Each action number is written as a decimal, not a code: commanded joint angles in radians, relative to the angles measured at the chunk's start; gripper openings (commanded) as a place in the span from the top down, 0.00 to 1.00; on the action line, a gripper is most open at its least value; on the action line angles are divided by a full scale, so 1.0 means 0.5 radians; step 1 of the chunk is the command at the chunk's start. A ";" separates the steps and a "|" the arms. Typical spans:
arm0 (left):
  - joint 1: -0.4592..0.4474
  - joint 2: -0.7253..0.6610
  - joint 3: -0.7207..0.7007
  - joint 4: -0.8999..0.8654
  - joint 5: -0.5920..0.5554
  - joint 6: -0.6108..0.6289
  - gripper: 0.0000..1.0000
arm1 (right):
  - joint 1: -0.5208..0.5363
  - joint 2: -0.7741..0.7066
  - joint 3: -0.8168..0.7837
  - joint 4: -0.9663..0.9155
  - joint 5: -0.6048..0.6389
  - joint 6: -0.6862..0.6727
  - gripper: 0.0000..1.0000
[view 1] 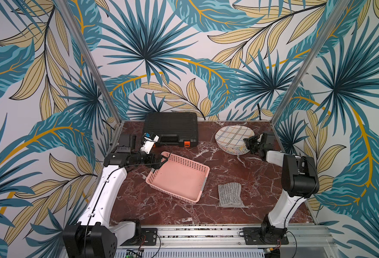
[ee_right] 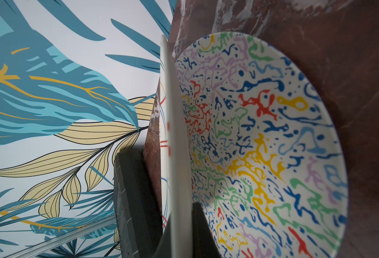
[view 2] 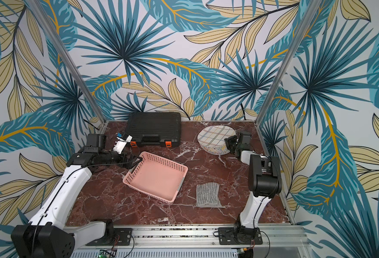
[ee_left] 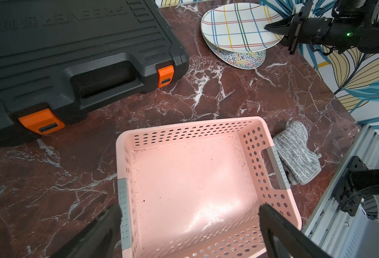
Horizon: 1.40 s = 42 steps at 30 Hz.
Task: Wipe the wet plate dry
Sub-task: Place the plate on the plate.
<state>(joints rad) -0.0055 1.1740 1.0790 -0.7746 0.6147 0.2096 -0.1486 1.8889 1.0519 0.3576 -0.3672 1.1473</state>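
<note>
Left-centre in both top views: left gripper point(view 1: 161, 161), wide-open jaws, nothing held. Over the back-left corner of the pink basket point(view 1: 184, 159); by the left wrist view, one finger outside by the grey handle, one over a side wall. Possibly parked to steady the basket, possibly just waiting; cannot tell which.

Upper centre, against the back wall: closed black tool case point(view 1: 170, 127), orange latches, well out of the working lane.

Lower centre-right: grey cloth point(view 1: 229, 194), folded flat, near the basket's right-hand end, untouched. Handy there for the wipe, by the look of it.

Upper right: plaid plate point(view 1: 231, 135), the task's thing by best guess, pinched at its rim by the right gripper point(view 1: 249, 141), jaws closed tight on the edge. Tilted up off a second, squiggle-patterned plate point(view 1: 235, 150) lying flat beneath; seemingly raised to free it from the stack and offer a face for wiping. Far edge touching or clear: cannot tell. No water visible at this range.

Underneath: red-brown marble table point(view 1: 184, 212), white veins, glossy. All round: leaf-print walls point(view 1: 184, 55) in blue and tan, aluminium posts point(view 1: 90, 62) at the back corners, metal rail point(view 1: 195, 232) along the front edge carrying both arm bases.
</note>
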 commanded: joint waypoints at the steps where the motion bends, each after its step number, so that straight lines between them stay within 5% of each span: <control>1: 0.022 -0.056 -0.035 0.039 0.037 -0.008 0.00 | -0.011 0.066 -0.031 0.063 -0.012 -0.060 0.95; 7: 0.026 -0.068 -0.048 0.049 0.044 -0.005 0.00 | -0.015 0.076 -0.078 0.000 0.030 -0.103 0.72; 27: 0.031 -0.068 -0.060 0.058 0.040 -0.009 0.00 | -0.011 -0.074 0.063 -0.901 0.435 -0.455 0.29; 42: 0.035 -0.058 -0.053 0.073 -0.063 -0.014 0.00 | -0.006 -0.174 0.269 -1.353 0.555 -0.650 0.23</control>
<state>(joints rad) 0.0013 1.1595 1.0554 -0.7540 0.5976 0.2089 -0.1524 1.8439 1.1587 -0.2394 -0.1158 0.8589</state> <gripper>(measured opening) 0.999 0.768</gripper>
